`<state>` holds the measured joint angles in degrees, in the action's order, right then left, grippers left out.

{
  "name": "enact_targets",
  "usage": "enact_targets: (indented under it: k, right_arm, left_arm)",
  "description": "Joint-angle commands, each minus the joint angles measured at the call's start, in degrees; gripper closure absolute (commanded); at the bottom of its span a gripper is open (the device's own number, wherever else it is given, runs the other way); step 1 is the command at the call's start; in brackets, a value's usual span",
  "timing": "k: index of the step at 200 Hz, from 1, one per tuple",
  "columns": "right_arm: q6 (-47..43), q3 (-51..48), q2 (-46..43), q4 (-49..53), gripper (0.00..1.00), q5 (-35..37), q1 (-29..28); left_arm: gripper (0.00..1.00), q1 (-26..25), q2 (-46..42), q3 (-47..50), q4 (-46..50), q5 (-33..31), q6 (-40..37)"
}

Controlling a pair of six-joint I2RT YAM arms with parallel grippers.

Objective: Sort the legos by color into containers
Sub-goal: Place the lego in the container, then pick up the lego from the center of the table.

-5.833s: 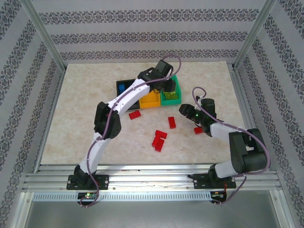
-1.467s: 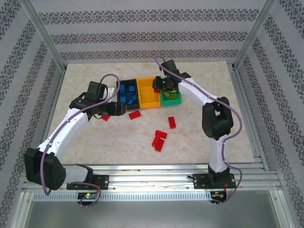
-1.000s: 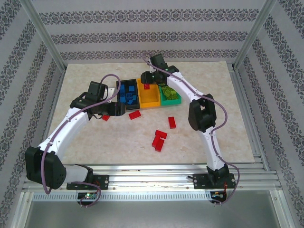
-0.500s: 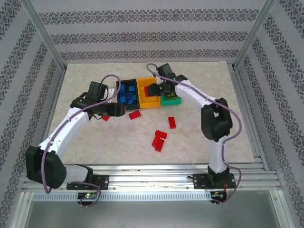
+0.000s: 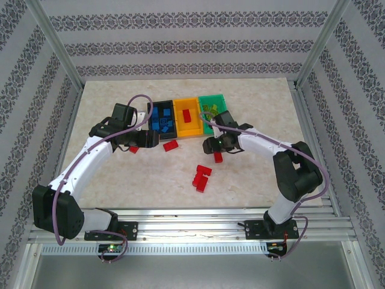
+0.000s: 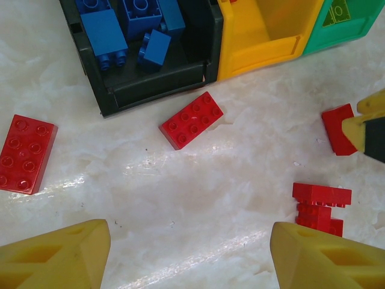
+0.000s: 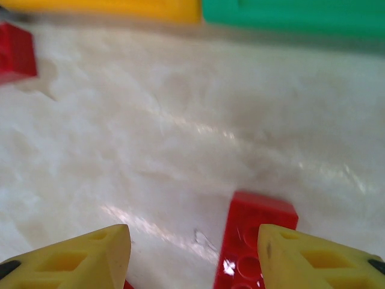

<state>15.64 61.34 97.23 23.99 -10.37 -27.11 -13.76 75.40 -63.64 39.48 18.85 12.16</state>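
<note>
Three bins stand in a row: a black bin with several blue legos, an orange-yellow bin holding one red lego, and a green bin with lime legos. Several red legos lie loose on the table. My right gripper is open and low over one red lego, which lies between its fingers, close to the right one. My left gripper is open in front of the black bin, with bare table between its fingers and a red lego just ahead.
Another red lego lies left of the left gripper, and a stack of red legos sits mid-table. The bins' front walls are close ahead of the right gripper. Metal frame posts and patterned walls ring the table.
The right arm left a red lego in the orange-yellow bin, then swung back and down to the table over another red lego. The left arm has moved left.
</note>
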Motion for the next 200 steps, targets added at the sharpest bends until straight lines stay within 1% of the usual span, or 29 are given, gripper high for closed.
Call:
enact_targets:
  k: [1,13,34,83,141,165,183,200]
  right_arm:
    - [-0.3,-1.62,-1.29,-1.32,0.42,2.62,0.76]
    - [-0.9,-2.1,-1.18,-0.98,0.42,4.07,0.81]
    - [-1.99,-1.22,-0.37,2.56,0.42,6.77,0.75]
    - [-1.93,-2.69,0.87,2.96,0.42,10.66,-0.28]
    - [-0.62,-2.2,4.2,0.54,0.44,7.53,-1.01]
    - [-0.51,-0.97,5.33,0.91,0.48,6.41,-1.18]
    - [-0.61,-1.06,5.25,0.46,0.57,6.74,-1.19]
    - [-0.37,-0.66,4.79,0.79,0.67,5.52,-1.19]
  left_arm:
    - [0.29,0.66,0.3,-0.78,1.41,0.11,-1.0]
    - [0.29,0.66,0.25,-0.61,1.47,-0.16,-1.0]
    - [0.29,0.66,0.32,-0.65,1.46,-0.22,-1.13]
    - [0.29,0.73,0.71,-0.78,1.4,-0.21,-1.09]
    - [0.29,0.66,1.31,-0.91,1.73,-0.06,-1.18]
    - [0.29,0.71,1.06,-0.7,1.66,-0.31,-1.29]
    - [0.29,0.68,1.11,-0.8,1.74,-0.24,-1.18]
    - [0.29,0.71,1.02,-0.69,1.65,-0.2,-1.26]
